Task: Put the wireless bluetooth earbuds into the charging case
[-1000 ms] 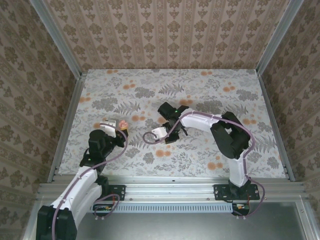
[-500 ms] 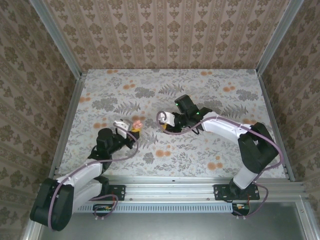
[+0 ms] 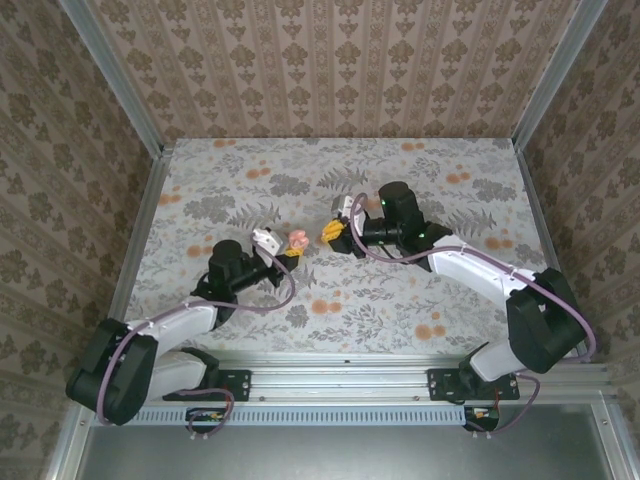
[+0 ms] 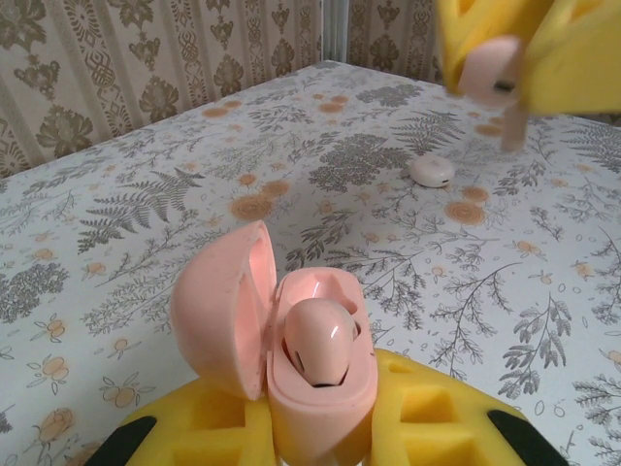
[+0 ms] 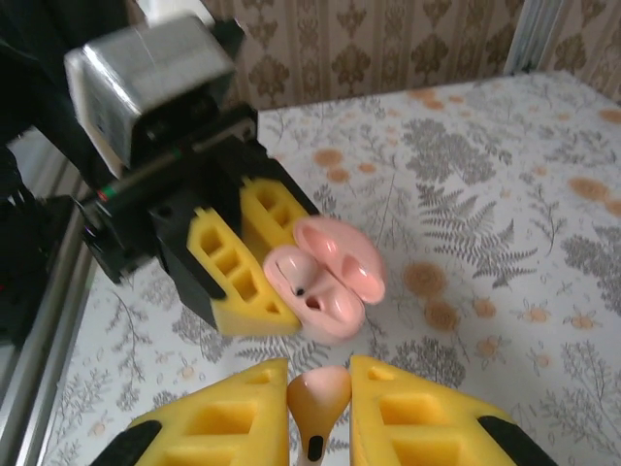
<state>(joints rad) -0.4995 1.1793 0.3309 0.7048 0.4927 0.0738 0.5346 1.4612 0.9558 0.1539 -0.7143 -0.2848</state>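
Case and earbud brought face to face

Clamps the charging case (image 4: 291, 340) in the left gripper (image 3: 291, 250), lid swung open away from the other arm, with one pinkish earbud (image 4: 320, 351) seated inside. Pinches a second earbud (image 5: 325, 388) tight between the yellow fingers (image 5: 233, 427) of the right gripper (image 5: 320, 383), just beside the open case, over the floral table (image 3: 400, 300).

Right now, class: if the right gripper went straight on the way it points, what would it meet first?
Probably the open charging case, held by the left gripper, straight ahead of the right gripper and its earbud; depth is unclear.
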